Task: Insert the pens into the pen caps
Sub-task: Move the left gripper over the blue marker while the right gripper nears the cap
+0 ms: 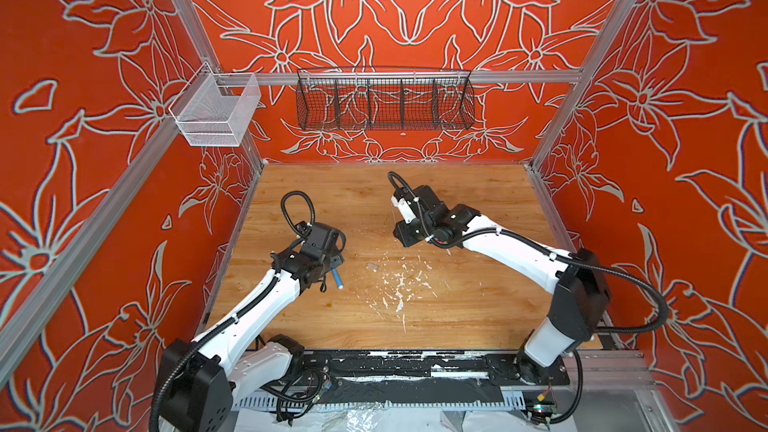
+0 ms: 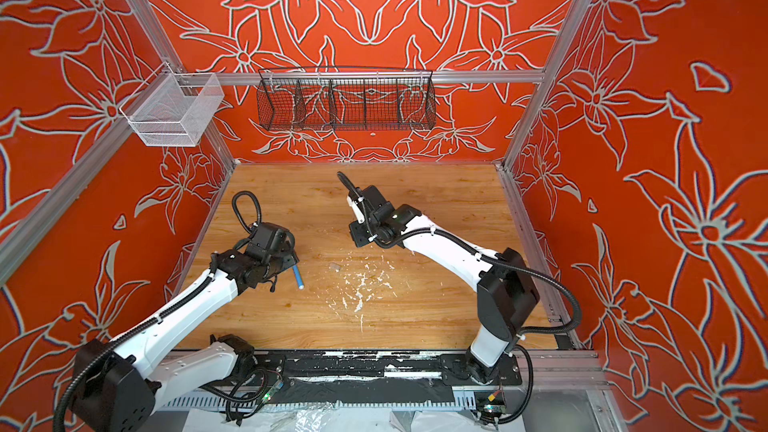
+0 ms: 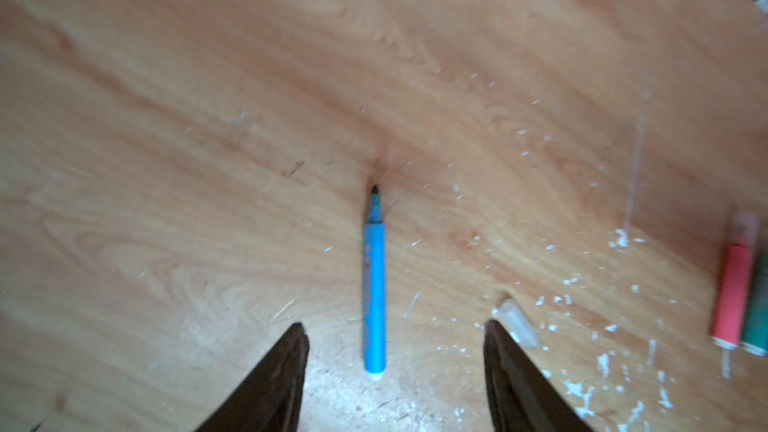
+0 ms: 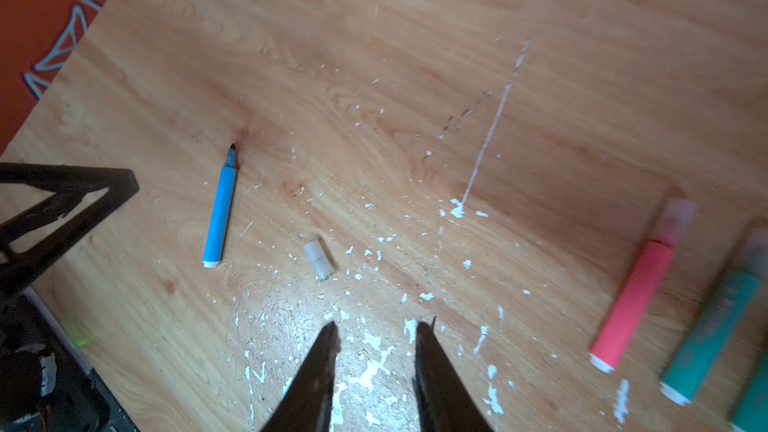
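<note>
An uncapped blue pen (image 3: pixel 374 292) lies flat on the wooden table, dark tip pointing away from my left gripper (image 3: pixel 392 332). That gripper is open and hovers over the pen's white end, one finger on each side. The blue pen (image 1: pixel 337 279) also shows in both top views, just right of the left wrist. One loose pen cap (image 4: pixel 318 260) lies beside it, close to a left finger. My right gripper (image 4: pixel 376 332) is open with a narrow gap and holds nothing. A red-pink pen (image 4: pixel 636 305) and two green pens (image 4: pixel 710 326), caps on, lie side by side; the right arm hides them in both top views.
White paint flecks (image 1: pixel 399 284) are scattered over the middle of the table. A black wire basket (image 1: pixel 384 103) hangs on the back rail and a white mesh basket (image 1: pixel 216 116) on the left rail. The table's left edge meets the red wall (image 4: pixel 50 35).
</note>
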